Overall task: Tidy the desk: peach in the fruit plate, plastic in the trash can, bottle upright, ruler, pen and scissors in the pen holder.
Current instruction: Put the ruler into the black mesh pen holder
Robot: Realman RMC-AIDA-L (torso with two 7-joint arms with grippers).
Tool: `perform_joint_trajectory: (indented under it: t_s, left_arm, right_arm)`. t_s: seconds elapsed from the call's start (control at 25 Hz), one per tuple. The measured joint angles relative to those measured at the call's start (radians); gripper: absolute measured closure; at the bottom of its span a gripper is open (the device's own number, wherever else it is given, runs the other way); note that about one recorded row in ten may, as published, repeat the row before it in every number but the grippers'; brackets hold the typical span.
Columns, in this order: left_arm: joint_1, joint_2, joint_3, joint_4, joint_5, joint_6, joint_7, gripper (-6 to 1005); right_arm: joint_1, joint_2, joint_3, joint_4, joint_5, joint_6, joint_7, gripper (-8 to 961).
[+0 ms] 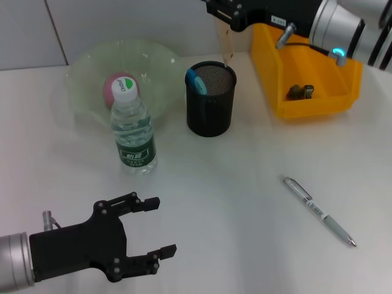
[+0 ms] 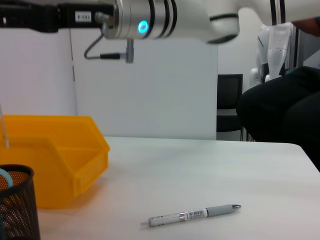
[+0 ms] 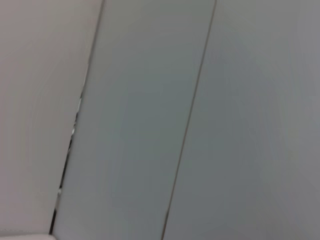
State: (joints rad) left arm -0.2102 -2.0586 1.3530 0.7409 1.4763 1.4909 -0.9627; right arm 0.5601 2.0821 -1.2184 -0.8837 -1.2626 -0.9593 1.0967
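**Ruler over the holder, pen waiting**

My right gripper (image 1: 225, 17) hangs above the pen holder (image 1: 211, 98) near the desk's (image 1: 245, 184) far edge, pinching the ruler (image 1: 227, 46) upright so it can drop straight into the mesh. That arm stretches in level from the far right corner, over the yellow bin (image 1: 309, 73). My left gripper (image 1: 146, 228) rests low at the near left corner, fingers spread, holding nothing. The pen (image 1: 318, 210) lies flat toward the near right. The bottle (image 1: 133, 131) stands upright against the fruit plate (image 1: 86, 67), peach (image 1: 116, 86) inside.
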Motion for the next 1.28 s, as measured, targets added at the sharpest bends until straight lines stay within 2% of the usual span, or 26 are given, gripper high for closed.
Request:
perform_joint_trajectory:
  t_s: [0.04, 0.08, 0.36, 0.6, 0.88, 1.28]
  left_arm:
    - [0.0, 0.0, 0.0, 0.0, 0.0, 0.0, 0.0, 197]
    - [0.0, 0.0, 0.0, 0.0, 0.0, 0.0, 0.0, 197]
    - [0.0, 0.0, 0.0, 0.0, 0.002, 0.0, -0.003, 197]
    - [0.0, 0.003, 0.001, 0.0, 0.003, 0.002, -0.004, 197]
    - [0.001, 0.003, 0.002, 0.0, 0.003, 0.002, -0.003, 197]
    - [0.004, 0.003, 0.004, 0.0, 0.003, 0.002, 0.001, 197]
  right_arm:
    - [0.0, 0.0, 0.0, 0.0, 0.0, 0.0, 0.0, 519]
    - [0.002, 0.0, 0.0, 0.065, 0.088, -0.031, -0.081, 518]
    - [0.013, -0.002, 0.008, 0.193, 0.226, -0.087, -0.199, 507]
    - [0.027, -0.002, 0.012, 0.254, 0.241, -0.092, -0.249, 499]
    - [0.05, -0.001, 0.016, 0.367, 0.356, -0.169, -0.354, 488]
    - [0.104, 0.003, 0.023, 0.485, 0.363, -0.177, -0.405, 473]
